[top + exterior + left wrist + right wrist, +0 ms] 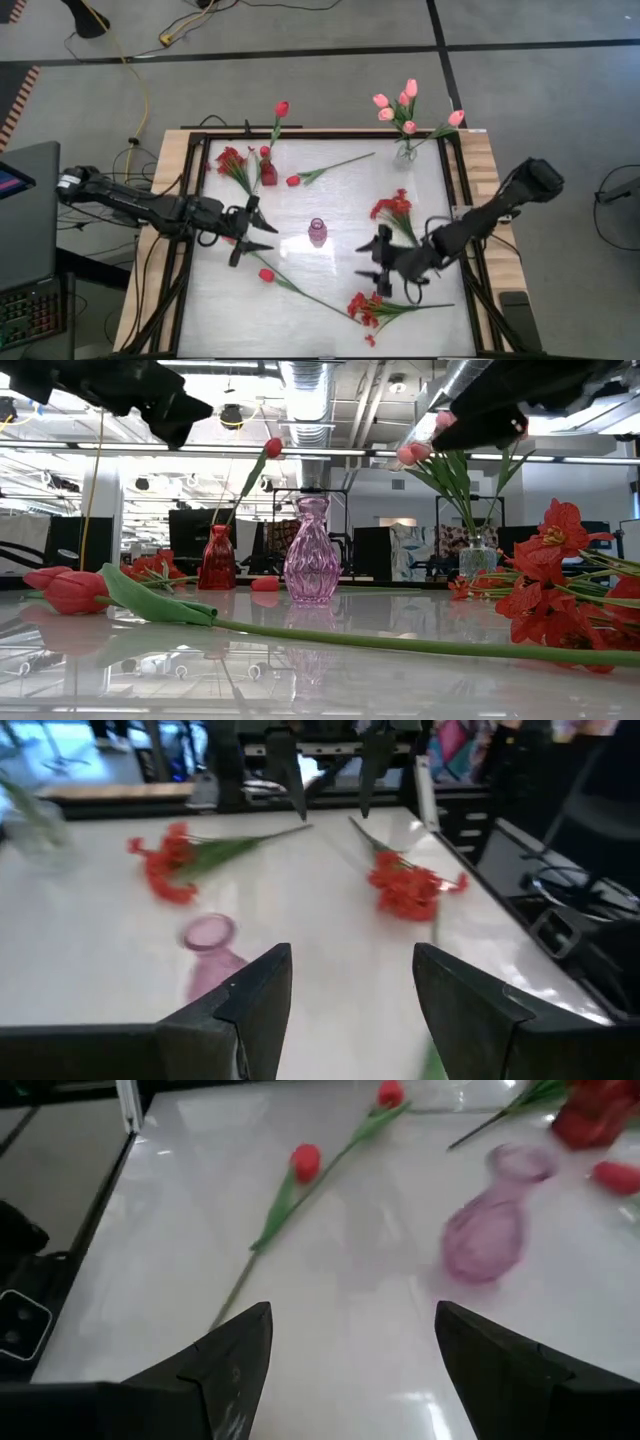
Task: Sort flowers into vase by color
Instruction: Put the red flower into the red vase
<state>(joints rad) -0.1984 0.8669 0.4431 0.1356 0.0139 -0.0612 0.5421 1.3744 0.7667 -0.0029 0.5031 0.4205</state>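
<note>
1. nearest the low camera lies a red tulip point(75, 592) on its side, its long green stem running across the tabletop toward the red bunch point(550, 585) at the right.
2. left gripper point(252, 232) hovers with jaws spread and nothing in them, just beside the empty pink vase point(317, 232); right gripper point(378, 262) is likewise spread and empty on the vase's other side.
3. flowers are scattered: pink tulips point(405, 108) already in the clear vase point(405, 152), one red tulip in the red vase point(268, 172), others loose on the table point(330, 200).
4. risk, as i judge it: both arms face each other across the pink vase; a careless sweep could topple it, or the arms could clash.
5. thin stems lie flat, so a pinch may slip or drag a neighbouring stem.
6. open room sits mid-table; the frame rails hem both sides.
</note>
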